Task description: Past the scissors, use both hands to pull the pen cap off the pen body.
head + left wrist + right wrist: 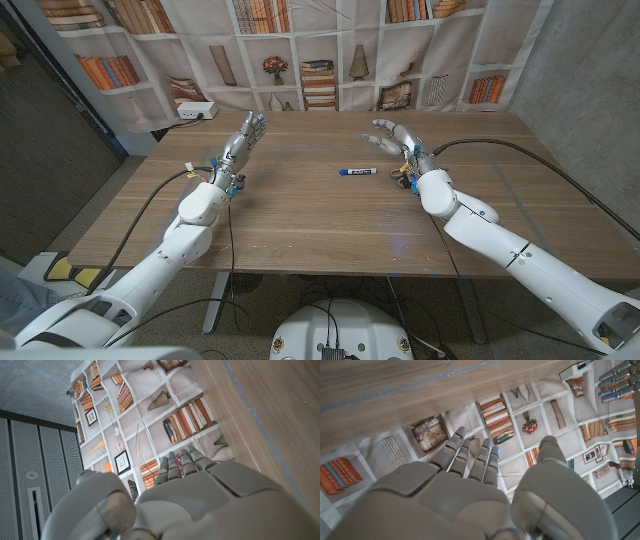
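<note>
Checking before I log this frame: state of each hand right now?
Left hand: open, fingers apart, holding nothing.
Right hand: open, fingers spread, holding nothing; the pen lies on the table apart from it.

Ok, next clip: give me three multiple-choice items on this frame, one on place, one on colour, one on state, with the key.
1. Where does the pen lie?
A. on the table between the two hands
B. in the left robot hand
C. on the floor

2. What colour is the pen's body?
A. red
B. white with a dark label
C. green

3. What state is the right robot hand in?
A. gripping the pen
B. closed in a fist
C. open, holding nothing

Key: 1 A, the head view shows it flat on the wood between the hands; 2 B, blue cap, white body; 3 C, fingers apart above the table, as with the left robot hand.
</note>
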Robot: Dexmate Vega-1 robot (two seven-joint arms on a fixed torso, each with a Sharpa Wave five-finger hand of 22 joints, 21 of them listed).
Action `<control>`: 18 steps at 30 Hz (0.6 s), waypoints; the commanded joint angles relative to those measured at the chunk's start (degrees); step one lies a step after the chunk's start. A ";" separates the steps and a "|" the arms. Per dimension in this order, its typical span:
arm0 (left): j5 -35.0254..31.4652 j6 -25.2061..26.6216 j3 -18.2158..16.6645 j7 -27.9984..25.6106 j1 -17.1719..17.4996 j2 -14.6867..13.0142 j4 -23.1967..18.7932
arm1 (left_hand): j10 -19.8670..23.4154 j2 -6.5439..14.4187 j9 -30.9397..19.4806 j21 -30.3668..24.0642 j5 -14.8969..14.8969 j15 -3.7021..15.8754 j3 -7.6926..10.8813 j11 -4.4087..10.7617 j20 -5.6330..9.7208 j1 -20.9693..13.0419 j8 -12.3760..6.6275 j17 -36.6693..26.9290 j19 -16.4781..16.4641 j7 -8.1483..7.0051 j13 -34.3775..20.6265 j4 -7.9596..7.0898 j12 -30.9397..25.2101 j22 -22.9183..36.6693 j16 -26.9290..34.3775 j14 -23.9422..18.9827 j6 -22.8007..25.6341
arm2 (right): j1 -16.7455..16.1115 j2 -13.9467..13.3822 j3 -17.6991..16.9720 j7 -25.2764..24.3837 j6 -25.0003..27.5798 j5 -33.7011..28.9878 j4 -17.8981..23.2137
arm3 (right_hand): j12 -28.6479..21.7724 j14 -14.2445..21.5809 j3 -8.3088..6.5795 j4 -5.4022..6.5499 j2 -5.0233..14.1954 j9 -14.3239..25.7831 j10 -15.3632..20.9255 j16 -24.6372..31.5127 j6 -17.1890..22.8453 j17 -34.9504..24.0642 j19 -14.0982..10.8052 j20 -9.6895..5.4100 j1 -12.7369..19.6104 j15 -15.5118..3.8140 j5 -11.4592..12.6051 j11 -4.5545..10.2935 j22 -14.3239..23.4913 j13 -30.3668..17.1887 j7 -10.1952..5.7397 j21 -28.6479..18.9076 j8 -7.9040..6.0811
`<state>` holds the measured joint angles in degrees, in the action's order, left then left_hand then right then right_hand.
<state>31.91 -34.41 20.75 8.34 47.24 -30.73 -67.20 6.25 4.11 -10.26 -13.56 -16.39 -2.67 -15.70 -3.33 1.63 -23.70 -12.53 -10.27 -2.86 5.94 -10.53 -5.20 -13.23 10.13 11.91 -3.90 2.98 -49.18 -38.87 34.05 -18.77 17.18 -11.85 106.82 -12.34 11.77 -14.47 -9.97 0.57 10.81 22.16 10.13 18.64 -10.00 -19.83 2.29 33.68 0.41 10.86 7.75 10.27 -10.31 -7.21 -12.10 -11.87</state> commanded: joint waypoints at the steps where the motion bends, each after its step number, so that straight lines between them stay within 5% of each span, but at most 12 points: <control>1: -0.20 2.02 -0.40 -1.44 1.69 -1.26 -3.10 | 0.60 -0.17 -0.28 0.17 0.23 0.01 -0.19 -0.12 0.09 -0.10 -0.29 -0.17 -0.50 0.19 -0.17 0.27 -0.16 0.13 0.36 -0.55 0.51 | 5.23 -2.07 6.06 6.76 11.47 -8.91 4.01 | -0.56 0.05 -0.93 -0.15 0.08 0.17 0.64 0.09 0.64 -0.17 -0.46 0.94 1.78 -0.07 0.67 0.91 0.25 -0.12 -0.91 -0.23 -0.44; 4: 1.53 3.22 -0.60 -0.03 2.25 -1.82 -4.28 | 0.67 -0.13 -0.28 0.20 0.23 0.08 -0.19 -0.10 0.07 -0.14 -0.24 -0.17 -0.52 0.21 -0.18 0.28 -0.14 0.13 0.32 -0.58 0.49 | 5.96 -2.27 6.87 8.00 12.66 -10.09 4.38 | -1.05 0.03 -1.15 -0.13 -0.26 0.19 2.24 0.16 1.47 -0.15 -0.61 2.03 3.23 -0.27 0.77 1.38 0.23 -0.16 -0.96 -0.13 -0.59; 8: 5.95 4.33 -0.85 4.91 2.22 -1.67 -4.12 | 0.85 -0.05 -0.29 0.34 0.26 0.10 -0.20 0.03 -0.31 -0.19 -0.26 -0.18 -0.33 0.05 -0.18 0.28 -0.13 0.14 0.23 -0.59 0.76 | 7.40 -2.96 8.66 10.56 14.53 -12.71 5.22 | -0.92 -1.43 -1.05 0.29 -0.72 0.19 2.35 -0.06 1.94 -0.22 0.63 5.54 4.07 -0.25 0.78 1.49 0.25 -0.22 -1.05 0.48 -0.49; 13: 3.93 4.47 -1.06 2.66 3.44 -2.70 -6.64 | 0.92 0.01 -0.29 0.55 0.29 0.23 -0.23 0.16 -0.33 -0.20 -0.28 -0.19 0.03 -0.10 -0.18 0.25 -0.06 0.16 0.11 -0.56 1.05 | 9.58 -3.51 11.64 14.23 17.06 -17.41 6.07 | -0.80 -2.38 -0.99 0.56 -0.83 0.20 2.36 -0.11 1.99 -0.27 1.30 6.74 4.44 -0.41 0.81 2.15 0.27 -0.25 -1.82 0.74 -0.32; 18: 3.89 4.07 -1.33 2.20 4.28 -2.72 -7.63 | 0.83 0.07 -0.30 0.69 0.33 0.32 -0.25 0.22 -0.33 -0.20 -0.24 -0.20 0.24 -0.22 -0.18 0.23 0.06 0.17 -0.02 -0.42 1.16 | 11.32 -3.03 14.34 17.06 19.32 -22.30 5.53 | -0.56 -2.37 -0.96 0.71 -1.02 0.22 2.19 0.18 2.02 -0.25 1.21 9.56 5.17 -0.75 0.89 2.93 0.27 -0.28 -2.72 0.67 -0.12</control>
<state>35.17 -30.89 19.95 10.41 49.77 -32.67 -72.00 6.62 4.10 -10.26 -12.92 -15.96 -2.67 -15.70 -3.38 1.41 -23.69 -12.53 -10.26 -2.63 5.73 -10.53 -5.21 -13.23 10.14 11.91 -3.89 3.80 -41.87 -41.59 42.87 -8.28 30.66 -24.76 111.61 -13.00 9.31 -15.43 -9.64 -0.40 10.80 24.20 10.14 20.57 -10.00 -18.37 10.92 38.27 0.01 11.30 10.19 10.26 -10.30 -9.12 -11.43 -12.11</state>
